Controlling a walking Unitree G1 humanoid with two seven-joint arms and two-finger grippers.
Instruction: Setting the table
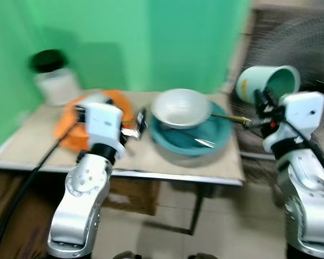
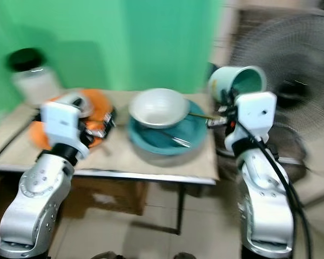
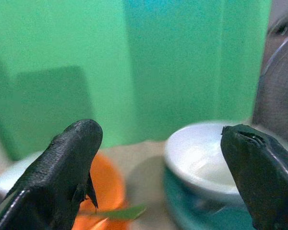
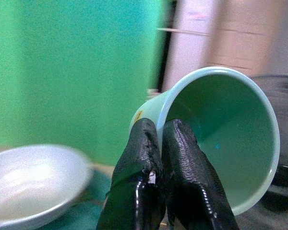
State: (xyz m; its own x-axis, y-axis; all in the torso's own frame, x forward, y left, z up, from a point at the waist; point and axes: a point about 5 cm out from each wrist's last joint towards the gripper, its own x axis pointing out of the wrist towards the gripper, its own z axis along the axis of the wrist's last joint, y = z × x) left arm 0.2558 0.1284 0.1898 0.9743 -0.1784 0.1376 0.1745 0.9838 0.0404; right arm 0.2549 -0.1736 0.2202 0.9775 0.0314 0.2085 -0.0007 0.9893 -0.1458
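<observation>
Right tool [image 4: 161, 158] pinches the rim of a tilted green cup [image 4: 221, 134] at frame right; left tool [image 3: 158, 163] gapes wide above the counter [image 1: 146, 156].

Two arms of rounded silver metal segments, glossy, jointed with dark rings between sections. White boxy wrist housing on each, above a black collar. Left arm [image 1: 83, 199] trailed by a thick black cable running off toward the lower edge. Right arm [image 2: 264, 189] carrying a thinner black cable looped along its side. Left gripper [image 3: 165, 167]: two long black fingers, matte, rounded at the tips, slightly worn surface. Right gripper [image 4: 158, 143]: same black fingers [image 4: 182, 158], pebbled rubbery texture, faintly shiny.
</observation>
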